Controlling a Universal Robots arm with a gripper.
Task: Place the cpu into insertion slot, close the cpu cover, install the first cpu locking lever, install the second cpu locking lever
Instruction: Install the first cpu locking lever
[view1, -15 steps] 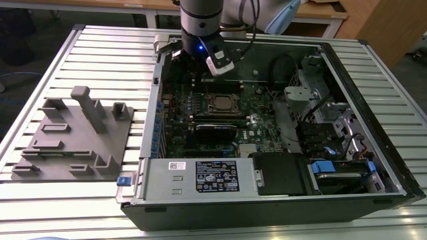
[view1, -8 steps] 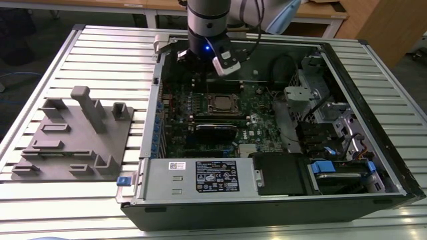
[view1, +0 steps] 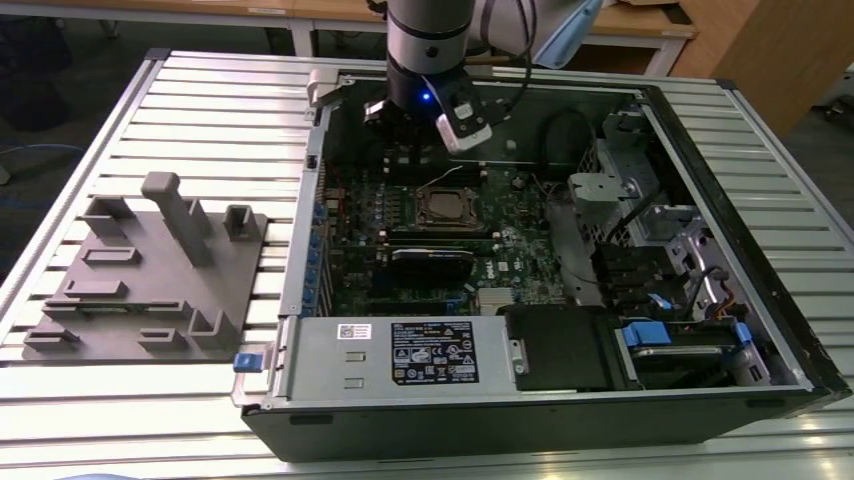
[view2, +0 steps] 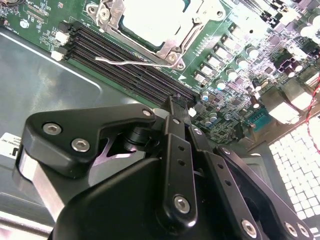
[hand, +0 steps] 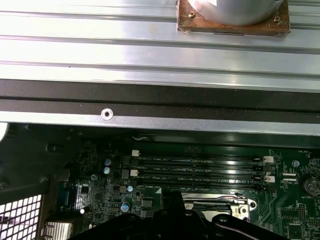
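Note:
The cpu (view2: 152, 17) shows its silver-grey top inside the insertion slot (view1: 447, 207) at the middle of the motherboard. The cpu cover (view2: 167, 50) lies down around the chip as a silver frame. A thin wire locking lever (view2: 122, 62) sits loose beside the socket, along the black memory slots (view2: 125, 57). My gripper (view2: 175, 102) hangs above the end of those slots, a short way off the socket's corner, shut with nothing in it. In the exterior view the gripper (view1: 400, 148) is inside the case, on the far side of the socket. Its dark tip (hand: 175, 196) also rises in the first wrist view.
The open computer case (view1: 747, 200) lies on a slatted metal table (view1: 214, 100). A grey fixture block (view1: 154, 270) stands at the exterior view's left. Drive bays and cables (view1: 654, 250) crowd the case's right side, and a power supply (view1: 400, 350) sits at the front.

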